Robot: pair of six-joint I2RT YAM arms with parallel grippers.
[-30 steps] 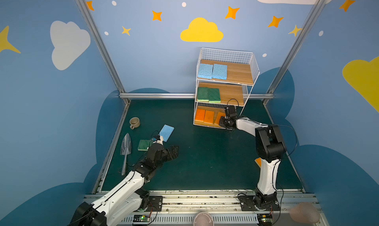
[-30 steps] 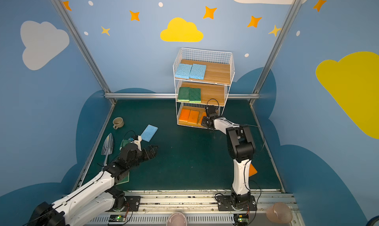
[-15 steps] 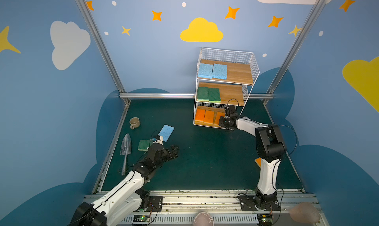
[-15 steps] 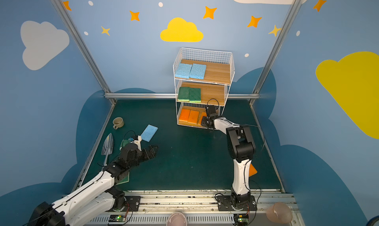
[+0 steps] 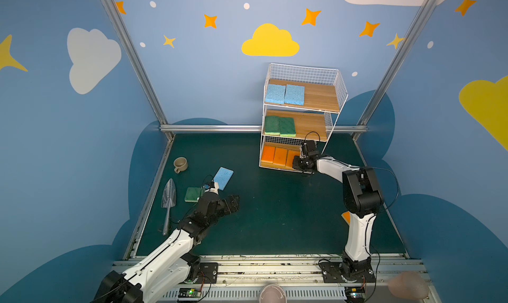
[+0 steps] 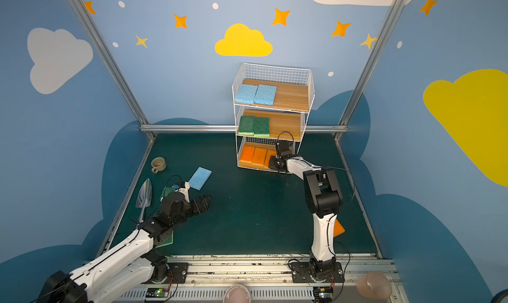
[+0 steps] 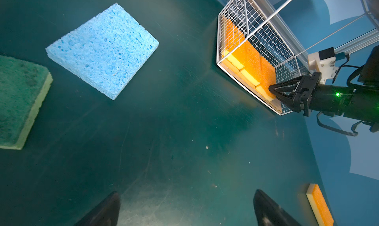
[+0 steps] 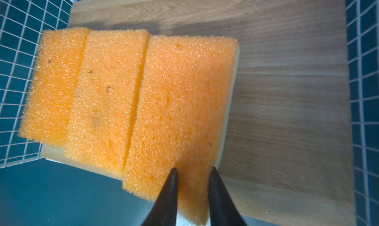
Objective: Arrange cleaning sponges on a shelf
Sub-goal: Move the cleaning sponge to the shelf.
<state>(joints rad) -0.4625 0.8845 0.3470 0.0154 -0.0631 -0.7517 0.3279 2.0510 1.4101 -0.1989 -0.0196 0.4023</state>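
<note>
Orange sponges lie on the left part of the bottom board of the shelf (image 5: 320, 96), which stands against the back wall, right of centre in both top views. Three lie there side by side, and the right hand (image 8: 193, 169) is at the third orange sponge (image 8: 180, 104), the rightmost of the row. Its fingertips (image 8: 173, 173) stand a narrow gap apart over that sponge's front corner, which overhangs the board's edge. I cannot tell whether they pinch the foam or only rest on it.

Two blue sponges (image 5: 275, 93) lie on the top board and two green sponges (image 5: 272, 125) on the middle one, all pushed to the left end.

On the dark green tabletop (image 5: 275, 205), a loose blue sponge (image 5: 223, 178) and a loose green sponge (image 5: 193, 194) lie left of centre, near the left hand (image 5: 233, 204). That hand hovers with its fingers wide apart, holding nothing. A loose orange sponge (image 6: 338, 228) shows behind the right arm, and another green sponge (image 6: 167, 238) lies half hidden under the left arm. A beige mug (image 5: 180, 164) and a metal trowel (image 5: 168, 198) lie along the left edge.
</note>
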